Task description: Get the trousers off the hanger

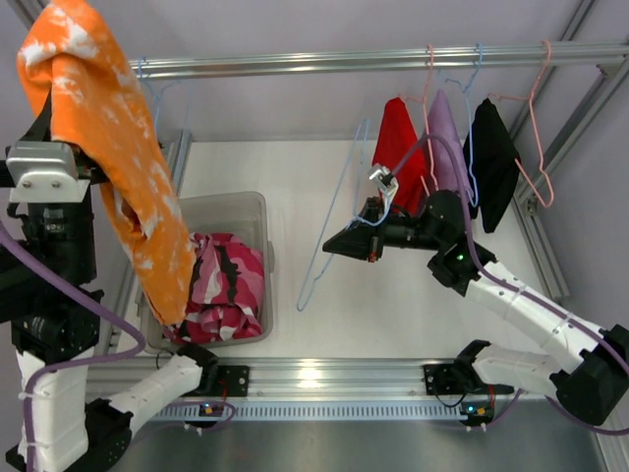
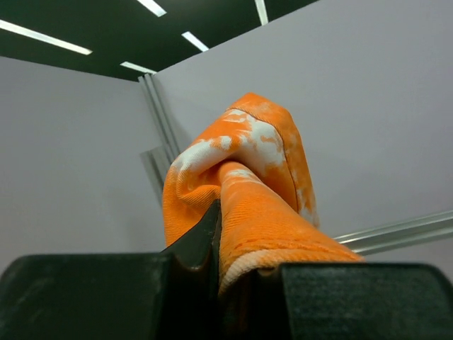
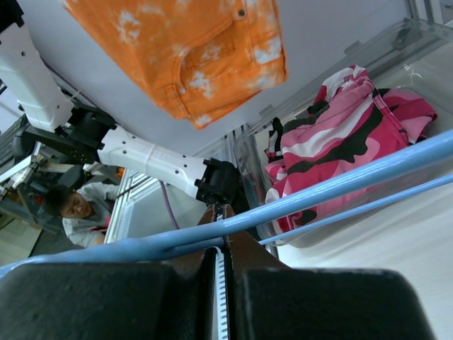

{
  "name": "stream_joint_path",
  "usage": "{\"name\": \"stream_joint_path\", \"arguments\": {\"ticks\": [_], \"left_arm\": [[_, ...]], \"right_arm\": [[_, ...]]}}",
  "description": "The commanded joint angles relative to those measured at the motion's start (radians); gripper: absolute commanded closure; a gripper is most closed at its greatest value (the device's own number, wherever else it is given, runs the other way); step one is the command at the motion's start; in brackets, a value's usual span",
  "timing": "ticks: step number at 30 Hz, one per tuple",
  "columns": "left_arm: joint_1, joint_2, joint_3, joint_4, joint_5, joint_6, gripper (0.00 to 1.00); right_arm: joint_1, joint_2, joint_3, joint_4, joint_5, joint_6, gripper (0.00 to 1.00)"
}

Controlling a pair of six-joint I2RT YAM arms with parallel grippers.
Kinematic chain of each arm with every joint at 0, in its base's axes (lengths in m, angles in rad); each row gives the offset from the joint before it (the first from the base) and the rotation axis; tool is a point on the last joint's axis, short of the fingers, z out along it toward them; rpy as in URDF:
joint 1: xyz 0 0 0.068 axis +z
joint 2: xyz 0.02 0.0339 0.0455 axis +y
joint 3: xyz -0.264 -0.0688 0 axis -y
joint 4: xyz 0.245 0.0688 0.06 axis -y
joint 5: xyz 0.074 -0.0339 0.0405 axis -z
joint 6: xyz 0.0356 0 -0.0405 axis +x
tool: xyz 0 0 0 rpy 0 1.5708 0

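Observation:
The orange trousers (image 1: 108,147) with white blotches hang from my left gripper (image 1: 54,59), raised high at the far left; their lower end dangles over the bin. In the left wrist view the gripper (image 2: 221,234) is shut on the orange cloth (image 2: 262,184). The pink camouflage trousers (image 1: 224,285) lie in the clear bin (image 1: 251,211). My right gripper (image 1: 339,244) is shut on a bare blue wire hanger (image 1: 334,211) held above the table's middle; in the right wrist view the hanger (image 3: 340,184) crosses the gripper (image 3: 225,227).
Red (image 1: 398,143), purple (image 1: 444,133) and black (image 1: 491,157) garments hang on hangers from the metal rail (image 1: 324,64) at the back right. Pink hangers (image 1: 536,118) hold the red and black ones. A frame post (image 1: 565,118) runs along the right edge.

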State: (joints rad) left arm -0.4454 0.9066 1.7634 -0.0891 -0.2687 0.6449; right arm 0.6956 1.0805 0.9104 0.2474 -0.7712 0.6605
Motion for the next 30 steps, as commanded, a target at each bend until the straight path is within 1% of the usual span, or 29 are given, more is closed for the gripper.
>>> {"name": "stream_joint_path", "arguments": {"ticks": [1,4,10,14,17,20,21,22,26,27,28,30], "left_arm": [[0.008,-0.047,-0.065,0.123,-0.065,0.168,1.0],[0.025,-0.067,-0.073,0.121,-0.131,0.234,1.0],[0.039,-0.11,-0.09,0.137,-0.188,0.337,1.0],[0.048,-0.127,-0.09,0.132,-0.247,0.436,1.0],[0.056,-0.149,-0.081,0.103,-0.283,0.455,1.0],[0.068,-0.182,-0.044,-0.032,-0.232,0.414,1.0],[0.073,-0.186,-0.03,-0.1,-0.216,0.407,1.0],[0.077,-0.186,-0.01,-0.13,-0.205,0.4,1.0],[0.08,-0.178,0.063,-0.248,-0.228,0.389,1.0],[0.08,-0.182,0.062,-0.276,-0.228,0.384,1.0],[0.08,-0.193,0.058,-0.337,-0.225,0.377,1.0],[0.08,-0.209,0.027,-0.418,-0.19,0.354,1.0]], "right_arm": [[-0.004,-0.011,0.071,-0.003,-0.016,-0.048,1.0],[-0.004,-0.01,0.074,-0.014,-0.016,-0.05,1.0],[-0.004,-0.004,0.082,-0.013,-0.01,-0.044,1.0],[-0.004,0.006,0.093,-0.025,-0.011,-0.052,1.0],[-0.004,0.015,0.105,-0.036,-0.016,-0.061,1.0],[-0.002,0.027,0.117,-0.045,-0.016,-0.067,1.0],[-0.001,0.033,0.122,-0.045,-0.016,-0.067,1.0],[0.001,0.035,0.125,-0.045,-0.014,-0.068,1.0],[0.012,0.044,0.13,-0.04,-0.01,-0.065,1.0],[0.013,0.047,0.131,-0.04,-0.008,-0.065,1.0],[0.015,0.047,0.133,-0.04,-0.008,-0.065,1.0],[0.016,0.05,0.14,-0.046,-0.008,-0.067,1.0]]}}
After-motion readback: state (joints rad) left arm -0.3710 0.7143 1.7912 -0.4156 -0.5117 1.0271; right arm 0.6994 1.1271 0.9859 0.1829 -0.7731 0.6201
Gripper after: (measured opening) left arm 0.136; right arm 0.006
